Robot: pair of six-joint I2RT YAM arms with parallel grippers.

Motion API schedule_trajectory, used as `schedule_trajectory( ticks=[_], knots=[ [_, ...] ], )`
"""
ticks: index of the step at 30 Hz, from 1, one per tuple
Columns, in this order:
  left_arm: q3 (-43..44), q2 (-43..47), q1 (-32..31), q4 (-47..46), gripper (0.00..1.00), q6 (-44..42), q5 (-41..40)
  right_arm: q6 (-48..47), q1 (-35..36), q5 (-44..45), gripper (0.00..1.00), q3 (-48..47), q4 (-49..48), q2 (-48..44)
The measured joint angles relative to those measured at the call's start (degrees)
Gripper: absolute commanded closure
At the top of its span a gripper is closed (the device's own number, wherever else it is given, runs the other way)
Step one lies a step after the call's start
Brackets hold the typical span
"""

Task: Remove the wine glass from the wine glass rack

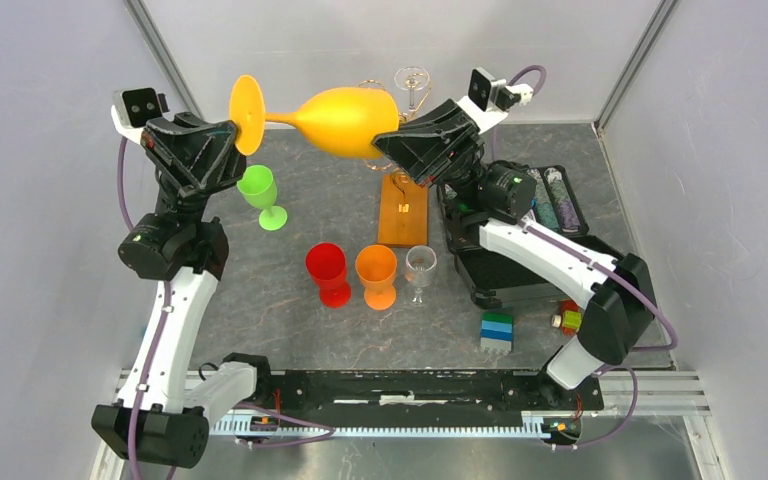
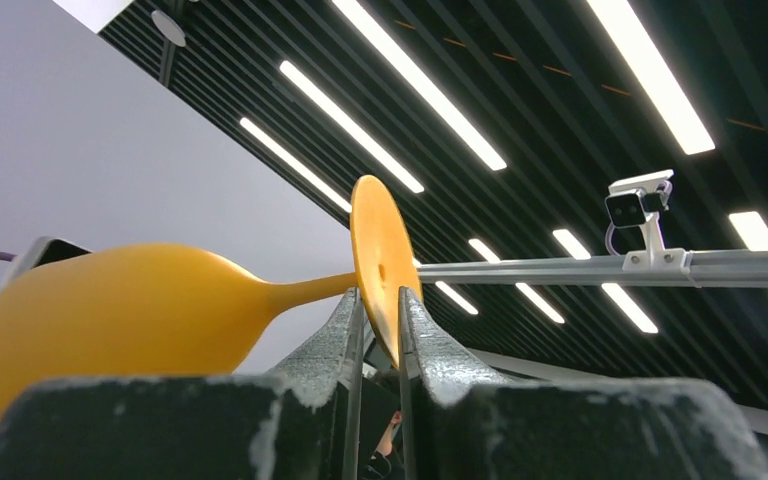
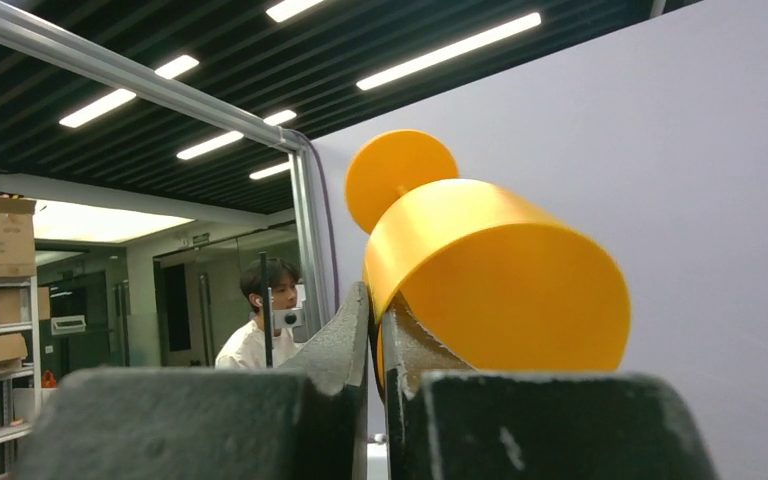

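Wine glass, the big yellow plastic one point(image 1: 345, 120), lies on its side high above the grey stone-look table point(image 1: 300, 300). You have a gripper at each end.

Your left gripper point(image 1: 232, 140) has its two black fingers just starting to open around the edge of the round flat foot. You can see this up close from the left wrist point(image 2: 380, 300), where the wine glass point(image 2: 110, 310) stretches away to the left.

Your right gripper point(image 1: 385, 140) pinches the rim of the cup part. From the right wrist point(image 3: 378, 300) its fingers stand very close together, with the thin wall of the glass point(image 3: 500, 280) between them.

The gold wire rack on its orange-brown wooden base point(image 1: 403, 208) stands just behind and under your right gripper. You cannot tell if the glass touches the wire.

On the table below stand a small green glass point(image 1: 260, 190), a red cup point(image 1: 327, 268), an orange cup point(image 1: 376, 270) and a little clear glass point(image 1: 420, 265).
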State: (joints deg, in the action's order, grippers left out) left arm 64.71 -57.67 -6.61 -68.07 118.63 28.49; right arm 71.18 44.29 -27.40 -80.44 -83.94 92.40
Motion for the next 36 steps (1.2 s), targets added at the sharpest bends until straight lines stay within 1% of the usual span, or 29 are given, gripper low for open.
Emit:
schedule_trajectory(
  ticks=[3, 4, 8, 10, 14, 17, 19, 22, 25, 29, 32, 36],
  knots=[
    [0.0, -0.4, 0.0, 0.2, 0.43, 0.0, -0.5, -0.7, 0.6, -0.5, 1.0, 0.0, 0.0, -1.0],
    [0.0, -0.5, 0.0, 0.2, 0.37, 0.0, -0.5, -1.2, 0.7, -0.7, 1.0, 0.0, 0.0, -1.4],
    [-0.1, 0.9, 0.0, 2.1, 0.19, -0.9, -0.1, -4.0, 0.6, -0.6, 1.0, 0.5, 0.5, -2.3],
    [-0.7, 2.5, 0.0, 4.3, 0.13, -3.4, 0.6, -6.1, 0.6, -0.5, 1.0, 1.6, 1.7, -3.2],
    [-4.9, 9.2, 0.0, 14.8, 0.09, -14.1, 3.4, -12.9, 0.8, 1.1, 1.0, 4.3, 9.5, -5.9],
    [-6.3, 15.3, 0.0, 31.6, 0.08, -28.2, 4.0, -21.0, 2.1, 4.7, 1.0, 5.8, 19.4, -8.5],
    [-6.0, 18.7, -0.1, 43.1, 0.07, -38.2, 2.5, -26.8, 3.8, 8.2, 1.0, 5.9, 26.3, -9.6],
    [-3.0, 24.0, -0.2, 63.3, 0.05, -54.9, -4.2, -34.9, 7.5, 13.7, 1.0, 5.3, 36.3, -10.3],
    [-0.1, 28.5, -0.2, 76.4, 0.04, -67.6, -12.9, -40.9, 10.6, 18.6, 1.0, 2.5, 45.8, -8.8],
    [2.3, 32.7, -0.2, 85.9, 0.04, -78.2, -24.0, -47.2, 14.3, 23.8, 1.0, -4.4, 57.4, -3.7],
    [2.7, 34.3, -0.2, 89.4, 0.04, -83.1, -30.3, -51.1, 17.1, 26.6, 1.0, -9.9, 66.0, 1.4],
    [2.7, 35.3, -0.2, 92.5, 0.03, -87.2, -37.7, -55.9, 21.1, 29.0, 1.0, -16.3, 77.7, 8.5]
  ],
)
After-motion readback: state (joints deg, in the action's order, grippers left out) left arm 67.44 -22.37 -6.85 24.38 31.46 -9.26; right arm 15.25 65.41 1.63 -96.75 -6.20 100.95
